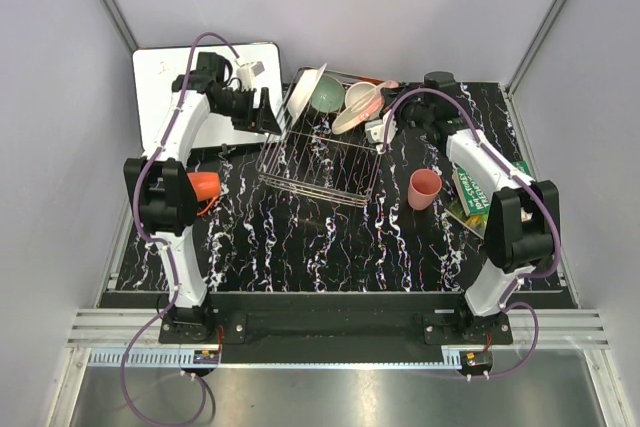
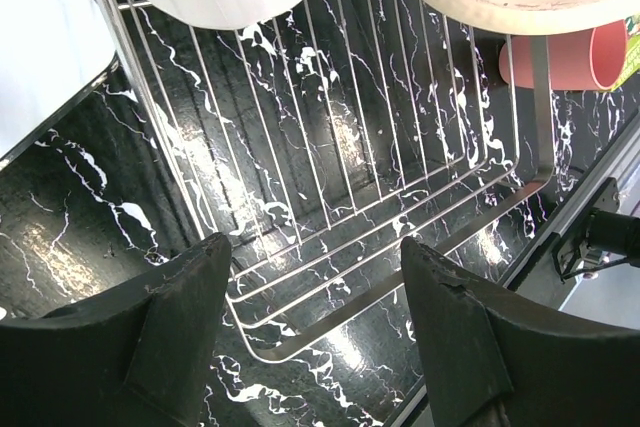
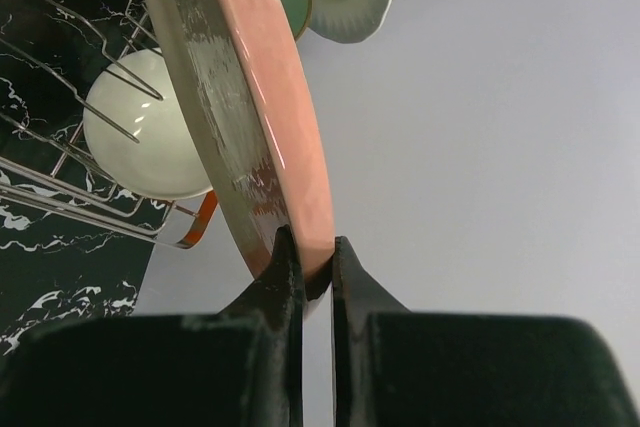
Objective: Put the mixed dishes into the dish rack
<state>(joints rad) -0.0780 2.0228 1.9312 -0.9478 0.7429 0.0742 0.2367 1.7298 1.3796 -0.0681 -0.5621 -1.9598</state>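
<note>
The silver wire dish rack (image 1: 322, 165) stands mid-table and also shows in the left wrist view (image 2: 330, 147). At its far end lean the white plate (image 1: 304, 91) and the mint green bowl (image 1: 327, 94). My right gripper (image 3: 312, 255) is shut on the rim of the pink-and-cream plate (image 3: 262, 97), held tilted on edge at the rack's far right (image 1: 360, 110). A cream bowl (image 3: 142, 137) lies behind the rack wires. My left gripper (image 2: 315, 242) is open and empty above the rack's left side (image 1: 268, 114). The orange mug (image 1: 204, 186) sits by the left arm. The small pink cup (image 1: 424, 189) stands right of the rack.
A whiteboard (image 1: 165, 72) lies at the back left, behind the left arm. A green book (image 1: 478, 193) lies at the right edge beside the right arm. Grey walls close in the back and both sides.
</note>
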